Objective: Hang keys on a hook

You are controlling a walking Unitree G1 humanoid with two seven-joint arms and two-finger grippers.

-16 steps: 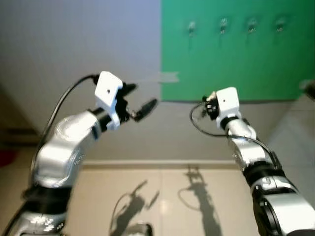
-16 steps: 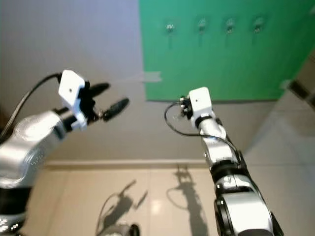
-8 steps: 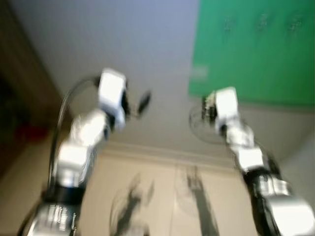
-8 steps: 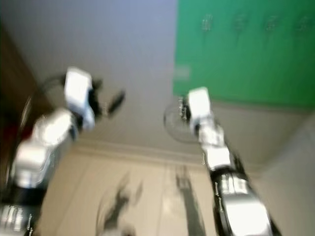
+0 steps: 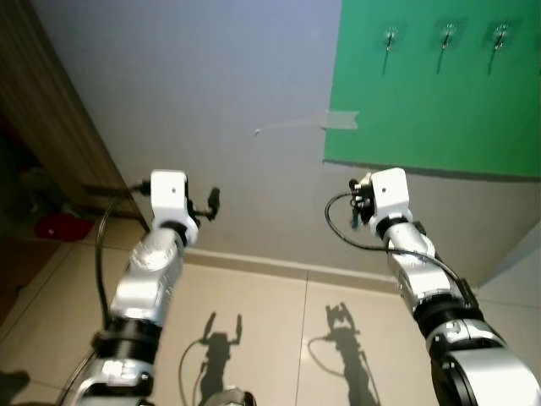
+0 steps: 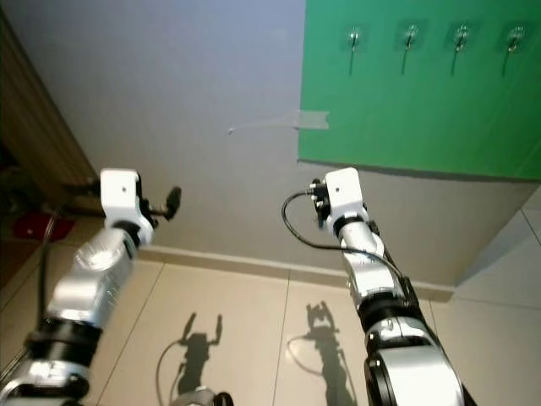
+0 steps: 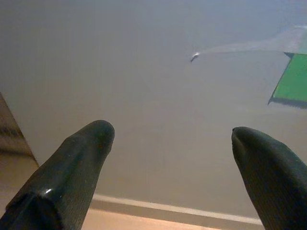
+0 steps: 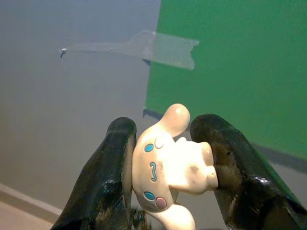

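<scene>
- Head view: right hand [image 6: 319,196] raised before the grey wall, well below the row of hooks [image 6: 409,36] on the green panel [image 6: 423,101], far right. Advice: lift and step closer first.
- Left wrist view: left hand [image 7: 170,158] spread, holding nothing.
- Right wrist view: fingers [image 8: 108,172] pinch the white cartoon-dog keychain charm [image 8: 170,165]; key ring hidden. Keep the loop free.

Unevenly lit frames, left arm blurred by motion; arm shadows fall on the glossy floor [image 5: 279,338].

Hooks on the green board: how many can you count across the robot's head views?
4, in a row along the green board's top: hooks at and.
</scene>
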